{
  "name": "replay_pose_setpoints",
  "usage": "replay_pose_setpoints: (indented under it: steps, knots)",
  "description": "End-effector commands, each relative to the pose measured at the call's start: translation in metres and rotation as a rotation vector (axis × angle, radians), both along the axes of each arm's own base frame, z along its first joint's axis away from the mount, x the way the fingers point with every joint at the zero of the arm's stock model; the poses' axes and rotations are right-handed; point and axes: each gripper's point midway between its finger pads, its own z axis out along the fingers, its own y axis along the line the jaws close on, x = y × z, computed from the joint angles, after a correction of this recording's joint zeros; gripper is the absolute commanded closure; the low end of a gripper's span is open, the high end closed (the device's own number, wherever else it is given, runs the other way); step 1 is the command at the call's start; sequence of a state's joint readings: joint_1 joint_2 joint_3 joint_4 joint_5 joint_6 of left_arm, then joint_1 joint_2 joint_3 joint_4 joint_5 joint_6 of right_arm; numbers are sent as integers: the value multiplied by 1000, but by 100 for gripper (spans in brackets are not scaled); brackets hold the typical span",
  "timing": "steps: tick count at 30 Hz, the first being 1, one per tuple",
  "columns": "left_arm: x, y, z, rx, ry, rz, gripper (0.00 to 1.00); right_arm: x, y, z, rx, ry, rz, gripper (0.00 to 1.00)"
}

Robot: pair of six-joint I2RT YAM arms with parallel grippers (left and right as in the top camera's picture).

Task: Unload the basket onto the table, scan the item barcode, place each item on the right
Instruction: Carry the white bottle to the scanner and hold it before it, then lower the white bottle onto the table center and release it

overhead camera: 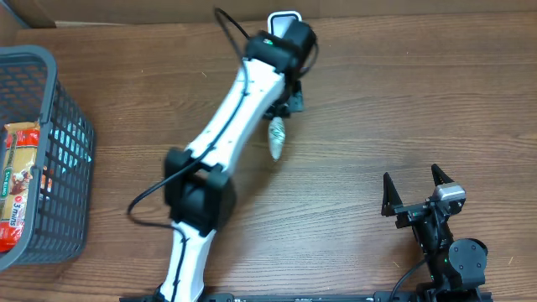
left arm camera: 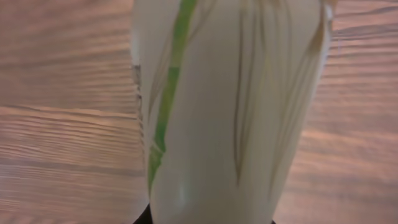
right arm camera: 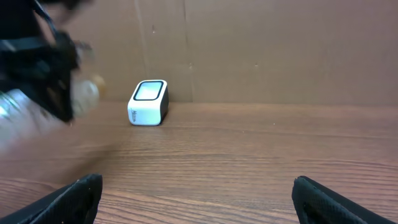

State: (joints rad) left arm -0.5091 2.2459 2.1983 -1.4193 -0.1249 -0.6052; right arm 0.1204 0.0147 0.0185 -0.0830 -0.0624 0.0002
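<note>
My left gripper [overhead camera: 284, 109] is clamped shut on the pouch [overhead camera: 276, 138], a pale packet with a green stripe that fills my left wrist view [left arm camera: 230, 112]. The pouch sticks out from the gripper toward me, near the white scanner [overhead camera: 285, 17], which stands at the far edge of the surface [overhead camera: 377, 101]. My right gripper [overhead camera: 411, 178] sits well apart at the near right, jaws spread wide with nothing between them. Far left, a grey basket [overhead camera: 71, 126] holds snack packets [overhead camera: 17, 180].
</note>
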Motion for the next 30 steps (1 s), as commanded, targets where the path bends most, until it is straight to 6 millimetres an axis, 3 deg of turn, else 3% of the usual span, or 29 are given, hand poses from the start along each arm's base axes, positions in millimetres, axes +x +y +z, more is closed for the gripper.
replay_pose_setpoints:
  steps: [1,4,8,16,17,19,20,21,22,26,30]
  knots:
    - [-1,-11,-33,58,4,139,96,0,0,-2,4,-5,-2,0]
    - [-8,-29,-65,92,41,95,96,0,0,-2,4,-5,-2,0]
    - [-18,-47,-92,141,58,40,96,0,0,-2,4,-5,-2,0]
    - [-38,-76,-97,166,47,-52,93,0,0,-2,4,-5,-2,0]
    - [-40,-79,-97,167,48,-75,85,0,0,-2,4,-5,-2,0]
    - [-43,-84,-97,168,46,-99,39,0,0,-2,4,-5,-2,0]
    - [-42,-85,-97,164,43,-100,24,0,0,-2,4,-5,-2,0]
    - [-41,-87,-97,156,35,-99,20,0,0,-2,4,-5,-2,0]
    - [-39,-88,-97,156,31,-128,4,0,0,-2,4,-5,-2,0]
    - [-32,-87,-94,164,26,-213,0,0,0,-2,4,-5,-2,0]
    - [-10,-79,-64,136,-16,-218,0,0,0,-2,4,-5,-2,0]
